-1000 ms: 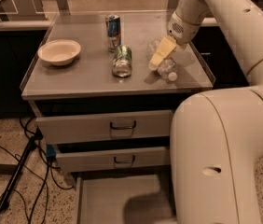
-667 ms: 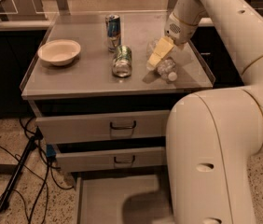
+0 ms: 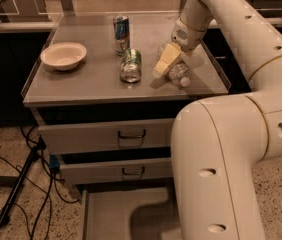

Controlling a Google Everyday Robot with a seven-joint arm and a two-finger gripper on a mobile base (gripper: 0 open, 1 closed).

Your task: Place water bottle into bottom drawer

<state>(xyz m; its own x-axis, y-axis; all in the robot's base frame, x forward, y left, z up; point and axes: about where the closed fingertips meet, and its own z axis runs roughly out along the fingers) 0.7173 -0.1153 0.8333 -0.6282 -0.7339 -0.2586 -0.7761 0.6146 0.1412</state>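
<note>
The water bottle (image 3: 179, 74) lies on its side on the cabinet top at the right, with its white cap pointing to the front right. My gripper (image 3: 164, 61) hangs right over the bottle's left end, tilted down and to the left, touching it or nearly so. The bottom drawer (image 3: 123, 215) is pulled out at floor level. Its plain grey floor shows, and my arm's large lower link covers its right part.
A green-and-silver can (image 3: 131, 65) lies on its side just left of the gripper. A blue-and-silver can (image 3: 121, 28) stands upright behind it. A cream bowl (image 3: 64, 55) sits at the left. The two upper drawers (image 3: 106, 134) are shut. Cables and a stand leg (image 3: 18, 184) lie on the floor at the left.
My gripper has shifted slightly left and down over the bottle. The bottle, cans and bowl have not moved.
</note>
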